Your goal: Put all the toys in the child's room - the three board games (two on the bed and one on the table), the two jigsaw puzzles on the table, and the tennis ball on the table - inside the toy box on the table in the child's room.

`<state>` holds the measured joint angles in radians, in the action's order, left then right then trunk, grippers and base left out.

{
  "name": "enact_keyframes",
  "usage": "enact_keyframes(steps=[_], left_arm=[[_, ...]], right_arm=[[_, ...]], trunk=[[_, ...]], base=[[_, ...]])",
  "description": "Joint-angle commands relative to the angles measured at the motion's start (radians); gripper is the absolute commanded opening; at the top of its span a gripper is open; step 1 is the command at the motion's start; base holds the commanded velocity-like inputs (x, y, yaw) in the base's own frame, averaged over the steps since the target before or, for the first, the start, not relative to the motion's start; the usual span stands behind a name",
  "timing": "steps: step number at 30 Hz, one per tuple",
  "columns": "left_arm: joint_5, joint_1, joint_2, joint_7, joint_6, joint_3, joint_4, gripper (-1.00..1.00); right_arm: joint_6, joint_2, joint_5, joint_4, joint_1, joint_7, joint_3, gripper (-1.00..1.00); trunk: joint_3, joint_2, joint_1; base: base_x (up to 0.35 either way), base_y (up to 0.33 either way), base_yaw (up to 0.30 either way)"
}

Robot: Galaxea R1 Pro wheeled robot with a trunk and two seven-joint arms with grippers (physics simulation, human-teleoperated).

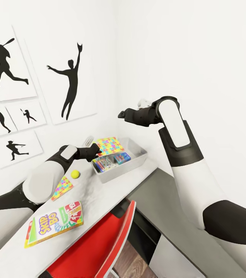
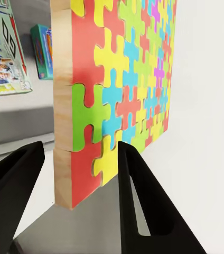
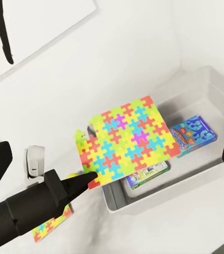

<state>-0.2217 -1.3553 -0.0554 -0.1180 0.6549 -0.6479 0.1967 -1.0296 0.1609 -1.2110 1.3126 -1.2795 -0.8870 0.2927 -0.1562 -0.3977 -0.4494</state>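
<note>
Right now my left claw is clamped on a corner of the larger jigsaw puzzle, holding it tilted over the toy box, where two board games lie. Nearer me than that claw on the table sit the tennis ball, smaller puzzle and SKIP-BO box. My right claw hovers above; I cannot tell its opening.

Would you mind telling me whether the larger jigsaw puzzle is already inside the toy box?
Not yet. The larger jigsaw puzzle is held tilted in the left claw above the toy box, which holds two board games.
</note>
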Motion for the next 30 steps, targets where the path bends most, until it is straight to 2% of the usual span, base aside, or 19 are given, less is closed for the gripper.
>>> enact_keyframes(steps=[1, 30], left_arm=[[-0.006, -0.001, 0.000, 0.003, 0.007, -0.001, 0.003, -1.00], [-0.010, -0.001, 0.008, -0.017, 0.041, 0.001, 0.027, -1.00]], right_arm=[[-0.003, 0.000, -0.009, 0.001, -0.001, -0.010, 0.000, 1.00], [-0.004, 0.003, -0.009, -0.004, -0.001, -0.009, 0.004, 1.00]], trunk=[[-0.004, -0.002, -0.001], [-0.051, -0.002, -0.001]], base=[[0.000, 0.000, 0.000], [0.000, 0.000, 0.000]])
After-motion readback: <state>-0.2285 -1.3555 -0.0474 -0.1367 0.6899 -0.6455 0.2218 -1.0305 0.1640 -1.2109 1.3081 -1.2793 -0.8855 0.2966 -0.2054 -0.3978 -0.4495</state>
